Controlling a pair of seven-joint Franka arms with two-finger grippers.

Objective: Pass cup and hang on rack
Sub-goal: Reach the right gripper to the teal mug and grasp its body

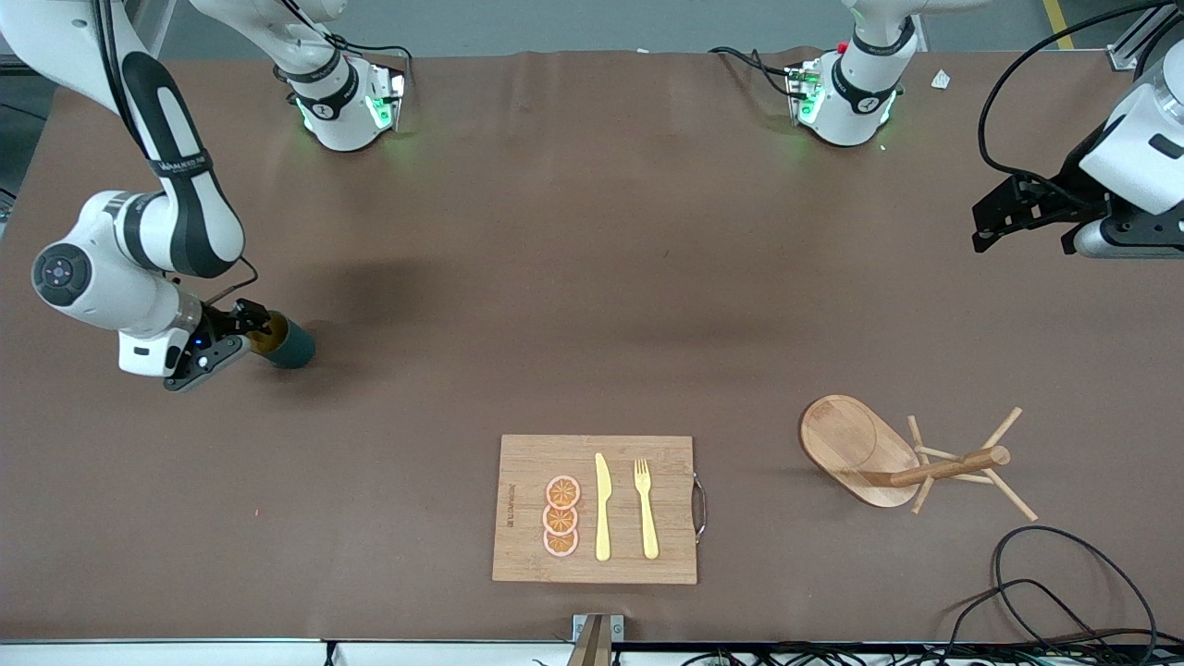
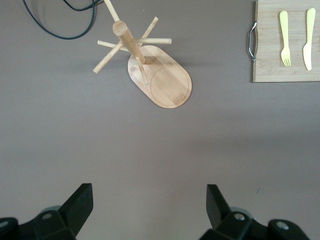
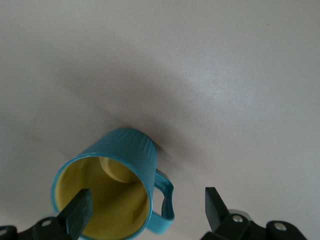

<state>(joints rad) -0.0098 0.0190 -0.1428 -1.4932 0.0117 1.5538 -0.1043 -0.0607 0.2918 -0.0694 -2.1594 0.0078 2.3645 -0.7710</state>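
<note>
One board (image 1: 527, 555), cup (image 1: 289, 344), rack (image 1: 865, 453).

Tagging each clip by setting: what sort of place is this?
Probably a robotics lab bench staged as a kitchen task: two arms bolted to a brown-covered table, loose cables, and props such as a cutting board, teal cup and wooden mug rack.

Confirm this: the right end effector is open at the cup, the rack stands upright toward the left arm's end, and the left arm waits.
Confirmed: the rack stands upright on its base. The right end effector is open at the cup; the left arm waits.
</note>
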